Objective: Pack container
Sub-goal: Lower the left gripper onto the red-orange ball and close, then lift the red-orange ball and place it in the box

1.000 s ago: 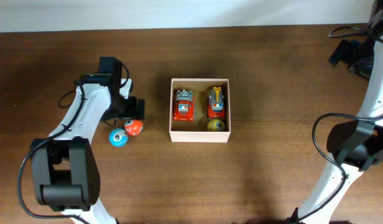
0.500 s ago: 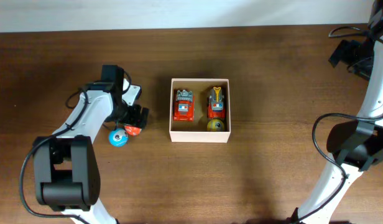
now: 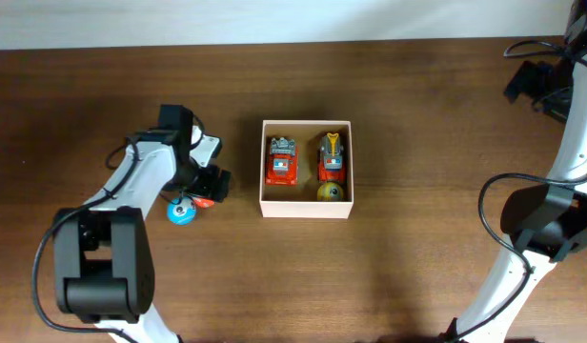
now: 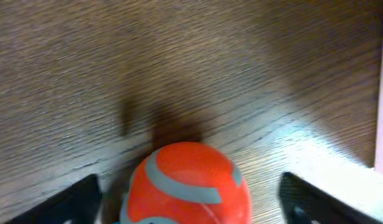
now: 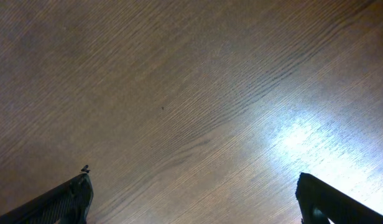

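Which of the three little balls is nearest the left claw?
The orange-red ball with grey stripes: it sits between the open fingers of the left claw. The blue ball lies beside it; the yellow ball is in the box.

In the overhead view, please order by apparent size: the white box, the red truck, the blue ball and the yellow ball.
1. white box
2. red truck
3. blue ball and yellow ball: they look alike in size, no ranking between them.
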Motion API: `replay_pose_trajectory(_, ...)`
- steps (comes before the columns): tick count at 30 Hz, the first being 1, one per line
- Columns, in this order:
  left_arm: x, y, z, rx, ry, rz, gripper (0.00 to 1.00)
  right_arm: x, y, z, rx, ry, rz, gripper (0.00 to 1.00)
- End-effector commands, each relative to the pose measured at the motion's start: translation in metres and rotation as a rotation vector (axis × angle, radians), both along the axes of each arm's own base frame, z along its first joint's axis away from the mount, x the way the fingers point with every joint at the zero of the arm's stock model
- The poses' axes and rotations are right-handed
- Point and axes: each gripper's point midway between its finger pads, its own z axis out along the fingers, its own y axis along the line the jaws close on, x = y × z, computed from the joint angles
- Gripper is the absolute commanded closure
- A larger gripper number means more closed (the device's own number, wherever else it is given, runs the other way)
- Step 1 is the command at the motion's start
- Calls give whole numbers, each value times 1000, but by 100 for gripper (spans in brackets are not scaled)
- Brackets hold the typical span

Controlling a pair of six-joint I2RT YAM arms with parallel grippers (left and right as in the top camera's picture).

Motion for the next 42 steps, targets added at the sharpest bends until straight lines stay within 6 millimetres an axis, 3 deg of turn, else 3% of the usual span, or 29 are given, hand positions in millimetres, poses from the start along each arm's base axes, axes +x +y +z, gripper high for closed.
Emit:
replay_pose_trajectory(1, -4, -9, -4, -25, 15, -33, 25, -1, 2, 22, -21, -55, 2, 1)
replay_pose_trajectory(3, -4, -9, -4, -25, 15, -33, 32, -1, 2, 22, -21, -55, 2, 1)
replay_pose_trajectory(15, -12, -8, -6, -23, 46, -33, 32, -1, 2, 22, -21, -55, 2, 1)
replay_pose_trajectory(22, -12, -8, -6, -23, 45, -33, 51, -1, 2, 22, -21, -55, 2, 1)
replay_pose_trajectory(31, 3, -9, -3, -32, -5, 11, 51, -1, 2, 22, -21, -55, 2, 1)
replay_pose_trajectory(36, 18, -10, 12, -36, -44, 22, 53, -1, 2, 22, -22, -55, 2, 1)
replay_pose_trajectory(42, 43, -15, 49, -65, -105, 53, 53, -1, 2, 22, -21, -55, 2, 1)
